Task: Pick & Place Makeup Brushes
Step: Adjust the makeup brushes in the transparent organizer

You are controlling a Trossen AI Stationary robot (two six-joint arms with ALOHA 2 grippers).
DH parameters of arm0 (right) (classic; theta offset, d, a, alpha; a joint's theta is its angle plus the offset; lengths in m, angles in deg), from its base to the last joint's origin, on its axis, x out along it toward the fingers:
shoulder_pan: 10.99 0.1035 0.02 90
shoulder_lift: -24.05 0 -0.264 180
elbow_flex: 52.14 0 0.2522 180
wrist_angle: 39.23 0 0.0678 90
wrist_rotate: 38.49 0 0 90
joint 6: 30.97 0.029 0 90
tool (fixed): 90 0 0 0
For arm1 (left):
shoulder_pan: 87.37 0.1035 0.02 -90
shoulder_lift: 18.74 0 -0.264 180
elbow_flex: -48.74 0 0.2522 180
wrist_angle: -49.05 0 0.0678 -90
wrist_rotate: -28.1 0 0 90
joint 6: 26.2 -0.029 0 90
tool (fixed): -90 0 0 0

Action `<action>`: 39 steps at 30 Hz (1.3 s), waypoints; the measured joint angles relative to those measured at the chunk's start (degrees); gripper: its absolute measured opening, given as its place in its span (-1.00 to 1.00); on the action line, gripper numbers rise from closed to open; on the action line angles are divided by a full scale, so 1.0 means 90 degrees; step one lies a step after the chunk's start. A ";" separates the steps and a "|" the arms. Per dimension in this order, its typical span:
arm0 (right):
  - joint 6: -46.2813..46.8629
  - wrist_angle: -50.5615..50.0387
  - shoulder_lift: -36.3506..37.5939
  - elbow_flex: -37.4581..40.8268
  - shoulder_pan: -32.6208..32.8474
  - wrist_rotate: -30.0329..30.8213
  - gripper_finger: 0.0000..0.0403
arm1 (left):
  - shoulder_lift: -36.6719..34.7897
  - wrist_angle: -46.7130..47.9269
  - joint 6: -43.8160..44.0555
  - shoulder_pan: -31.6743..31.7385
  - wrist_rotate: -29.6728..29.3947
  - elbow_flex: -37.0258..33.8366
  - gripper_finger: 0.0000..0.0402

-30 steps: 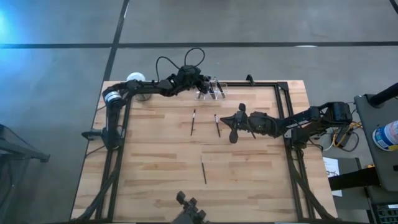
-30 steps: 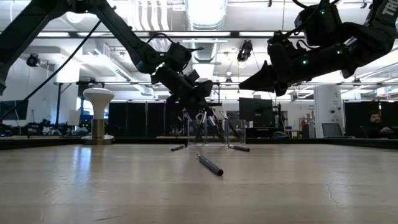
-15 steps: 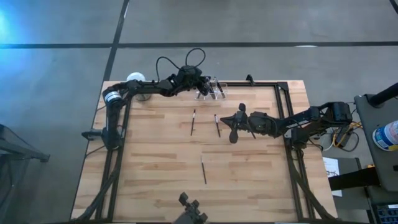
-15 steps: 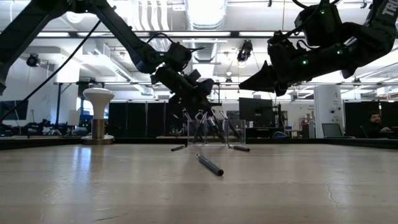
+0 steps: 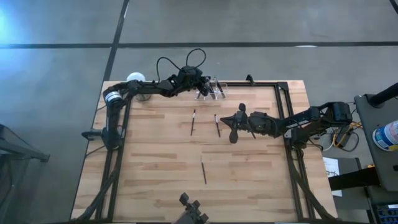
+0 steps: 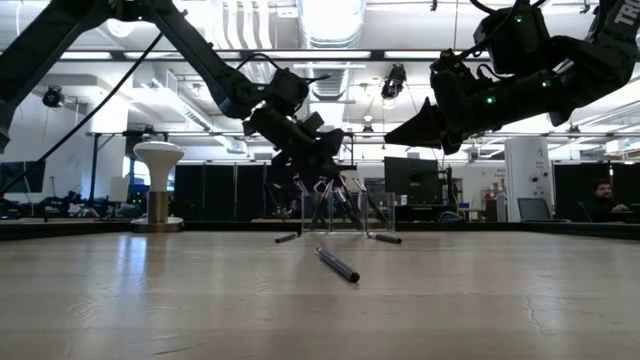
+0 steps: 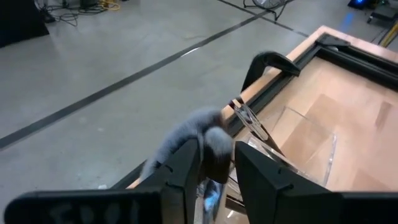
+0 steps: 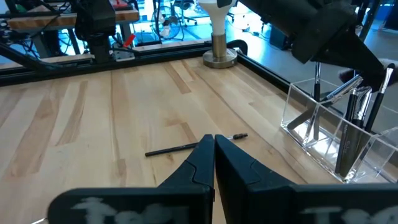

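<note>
We saw the left gripper (image 5: pixel 200 82) at the top centre of the high view, poised over a clear plastic holder (image 5: pixel 212 91) at the table's far edge. In the left wrist view its two fingers (image 7: pixel 186 168) stood a little apart with a fluffy grey brush head (image 7: pixel 208 140) between them; whether they pressed on it we could not tell. Several makeup brushes (image 8: pixel 348 118) stood leaning inside the holder, as the right wrist view showed at its right side.

The right gripper (image 5: pixel 233 124) hovered right of centre in the high view, above the wood, its fingers (image 8: pixel 205 158) pressed together and holding nothing. In the low view it hung at the upper right (image 6: pixel 410 130), well above the table.

Three brushes lay loose on the wooden table (image 5: pixel 155 168): one brush (image 5: pixel 193 121) just left of centre, a second brush (image 5: pixel 217 125) near the right gripper's tip, and a third brush (image 5: pixel 203 170) lower in the frame, well apart from both arms. In the low view the third one (image 6: pixel 338 264) lay nearest the camera.

A white ball-topped stand (image 5: pixel 134 79) stood at the table's upper left corner.
</note>
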 joint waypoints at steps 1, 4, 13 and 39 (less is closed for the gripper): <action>0.0000 0.0000 0.0000 0.0000 0.0000 0.0000 -0.96 | 0.0031 0.0001 -0.0022 -0.0016 -0.0003 0.0002 -0.51; 0.0000 0.0001 0.0000 0.0000 0.0000 0.0000 -0.96 | 0.0151 0.0017 -0.0054 -0.0036 -0.0013 0.0026 -0.51; -0.0005 0.0002 0.0000 0.0000 0.0000 0.0002 -0.96 | 0.0146 0.0012 -0.0078 -0.0036 -0.0286 0.0038 -0.64; -0.0044 0.0000 0.0000 0.0005 -0.0002 0.0002 -0.96 | -0.1076 -0.2353 0.1192 0.0069 -0.0577 -0.2008 -1.00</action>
